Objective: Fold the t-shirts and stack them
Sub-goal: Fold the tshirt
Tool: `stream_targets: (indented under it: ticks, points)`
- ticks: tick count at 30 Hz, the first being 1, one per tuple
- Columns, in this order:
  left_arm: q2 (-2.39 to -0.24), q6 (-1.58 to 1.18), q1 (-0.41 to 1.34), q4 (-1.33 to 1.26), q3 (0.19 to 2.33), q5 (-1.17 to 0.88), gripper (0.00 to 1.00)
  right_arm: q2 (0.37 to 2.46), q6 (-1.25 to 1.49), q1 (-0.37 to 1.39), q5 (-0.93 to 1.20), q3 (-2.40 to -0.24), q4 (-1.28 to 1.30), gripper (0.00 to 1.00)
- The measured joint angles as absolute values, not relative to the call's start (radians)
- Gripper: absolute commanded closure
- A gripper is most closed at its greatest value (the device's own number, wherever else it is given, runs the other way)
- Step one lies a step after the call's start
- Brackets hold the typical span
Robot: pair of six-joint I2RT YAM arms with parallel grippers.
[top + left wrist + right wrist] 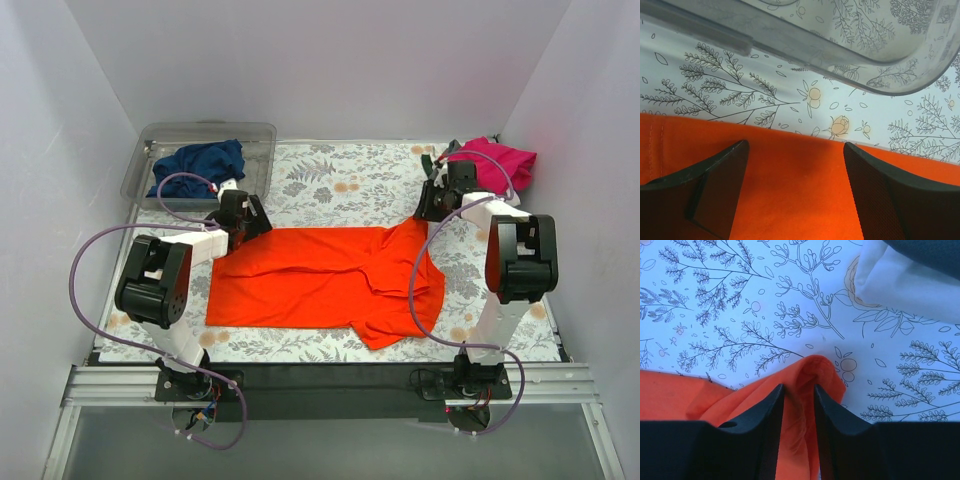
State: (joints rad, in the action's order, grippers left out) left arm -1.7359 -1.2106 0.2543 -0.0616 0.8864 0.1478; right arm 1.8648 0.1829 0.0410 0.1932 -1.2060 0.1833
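My left claw (245, 215) hangs over the far left edge of the orange-red shirt (320, 280). Its two fingers (715, 185) stand wide apart with nothing gripped between them. In my left wrist view only flat orange cloth shows below them, and past its edge lies the leaf-printed cover of the worktop (340, 180). The rounded corner of the clear tub (840, 35) sits just beyond that edge.

My right claw (435, 200) is at the far right corner of the same shirt, clamped on it. In the right wrist view (799, 390) a raised fold of orange cloth (810, 375) is squeezed in the narrow gap between the fingers (765, 410), and it humps up above their tips.

The orange-red shirt lies spread across the middle of the worktop. Its left part is fairly flat, and its right part is rumpled and partly folded over itself near the front edge. The navy shirt (200, 163) is bunched inside the clear tub (160, 140) at the far left corner. The pink shirt (495, 160) lies crumpled at the far right corner, just behind my right claw.
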Motion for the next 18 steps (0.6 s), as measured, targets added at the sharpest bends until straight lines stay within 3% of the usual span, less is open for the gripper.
stream_targets:
  ticks: [2,5,18]
  points:
    - [-1.736,-1.21,0.25,-0.065,0.884,0.144,0.29,1.877,0.182,0.04,0.2,-1.208,0.183,0.81]
    - [-1.735,-1.208,0.245,-0.083,0.876,0.138,0.29,1.886,0.181,0.039,0.21,-1.208,0.183,0.98]
    - [-1.723,-1.212,0.182,-0.15,0.834,0.077,0.29,1.887,0.196,-0.052,0.217,-1.194,0.184,0.99]
